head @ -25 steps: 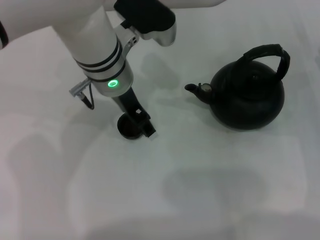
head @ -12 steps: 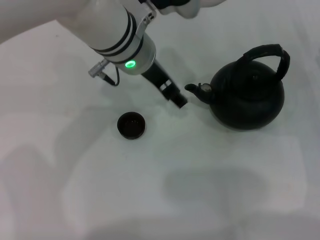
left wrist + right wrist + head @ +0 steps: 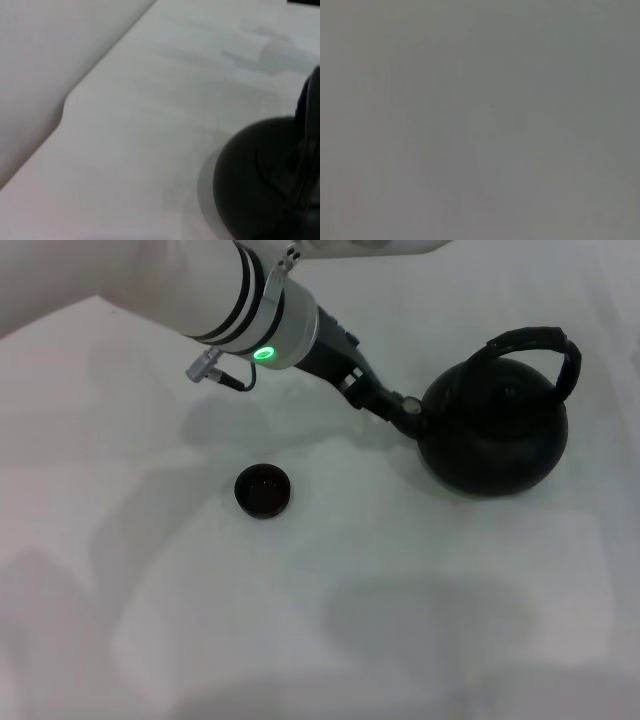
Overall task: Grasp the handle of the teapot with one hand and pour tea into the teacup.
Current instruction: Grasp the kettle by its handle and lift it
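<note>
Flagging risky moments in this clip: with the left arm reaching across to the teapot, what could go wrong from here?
1. The left end effector sits at the spout side of the teapot, not at the handle; it may nudge the pot or knock the spout.
2. The handle arches over the pot's far side, so reaching it means crossing above the body, risking a bump.
3. The teacup stands apart; carrying the pot there could spill.

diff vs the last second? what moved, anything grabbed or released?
The left gripper swung from over the teacup across toward the robot's right and now sits at the teapot, by its spout. Nothing is visibly held; the handle is untouched. Teapot and teacup have not moved on the table. The right arm is out of sight.
</note>
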`<state>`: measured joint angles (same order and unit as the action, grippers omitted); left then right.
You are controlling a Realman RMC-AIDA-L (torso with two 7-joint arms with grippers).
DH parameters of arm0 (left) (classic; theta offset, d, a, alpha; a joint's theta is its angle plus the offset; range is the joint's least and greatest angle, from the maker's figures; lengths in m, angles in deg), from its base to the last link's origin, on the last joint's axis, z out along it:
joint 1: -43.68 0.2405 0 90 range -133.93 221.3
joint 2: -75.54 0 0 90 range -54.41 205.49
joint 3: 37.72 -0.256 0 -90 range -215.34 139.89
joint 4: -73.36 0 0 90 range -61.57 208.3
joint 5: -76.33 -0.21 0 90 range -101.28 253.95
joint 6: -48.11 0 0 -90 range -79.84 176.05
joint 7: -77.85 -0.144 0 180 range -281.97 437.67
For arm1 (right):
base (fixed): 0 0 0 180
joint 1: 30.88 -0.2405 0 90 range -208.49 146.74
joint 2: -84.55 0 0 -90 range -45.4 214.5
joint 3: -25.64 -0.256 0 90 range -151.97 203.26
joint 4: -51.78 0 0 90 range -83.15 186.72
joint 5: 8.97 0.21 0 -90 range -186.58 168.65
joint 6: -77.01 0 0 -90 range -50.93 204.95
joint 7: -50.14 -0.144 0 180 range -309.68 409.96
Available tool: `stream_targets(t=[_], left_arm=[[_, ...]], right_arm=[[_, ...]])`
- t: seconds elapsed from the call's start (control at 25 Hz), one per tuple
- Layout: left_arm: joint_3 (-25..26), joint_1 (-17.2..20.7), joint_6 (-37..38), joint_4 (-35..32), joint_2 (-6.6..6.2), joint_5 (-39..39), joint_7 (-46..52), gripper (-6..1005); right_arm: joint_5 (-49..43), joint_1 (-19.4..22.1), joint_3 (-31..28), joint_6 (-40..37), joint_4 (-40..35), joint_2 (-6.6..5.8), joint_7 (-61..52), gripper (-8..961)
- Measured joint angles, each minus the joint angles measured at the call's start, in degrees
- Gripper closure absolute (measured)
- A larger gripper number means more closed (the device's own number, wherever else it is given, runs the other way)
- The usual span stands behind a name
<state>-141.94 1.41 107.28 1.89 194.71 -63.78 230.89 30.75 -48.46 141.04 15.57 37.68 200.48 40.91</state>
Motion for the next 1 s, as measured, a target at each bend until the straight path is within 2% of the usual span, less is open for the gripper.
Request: stream_targets(t=[0.12, 0.24, 0.36, 0.48, 0.52, 0.8, 1.0], left_arm=[[0.1, 0.9, -2.3, -0.5, 0.01, 0.6, -0.3, 108], [0.2, 3.4, -6.8, -2.2, -0.03, 1.0, -0.8, 108], [0.5, 7.1, -12.7, -4.5, -0.07, 3.0, -2.5, 108], [1.5, 12.8, -22.5, -5.7, -0.08, 9.2, -6.4, 108], [1.5, 12.8, -22.5, -5.7, -0.08, 9.2, -6.4, 108], [0.1, 20.8, -41.2, -3.0, -0.06, 21.0, -11.4, 108], [-1.8, 23.8, -54.6, 1.0, -0.01, 27.9, -11.4, 109]], right_arm=[[0.0, 0.0, 0.0, 0.0, 0.0, 0.00, 0.0, 102], [0.0, 0.0, 0.0, 0.0, 0.2, 0.00, 0.0, 102], [0.0, 0.1, 0.0, 0.0, 0.3, 0.00, 0.0, 102], [0.0, 0.1, 0.0, 0.0, 0.4, 0.00, 0.0, 102], [0.0, 0.1, 0.0, 0.0, 0.4, 0.00, 0.0, 102], [0.4, -0.1, 0.0, 0.0, 0.5, -0.07, -0.1, 103], [0.5, -0.2, -0.2, -0.2, 0.6, -0.12, 0.0, 103]])
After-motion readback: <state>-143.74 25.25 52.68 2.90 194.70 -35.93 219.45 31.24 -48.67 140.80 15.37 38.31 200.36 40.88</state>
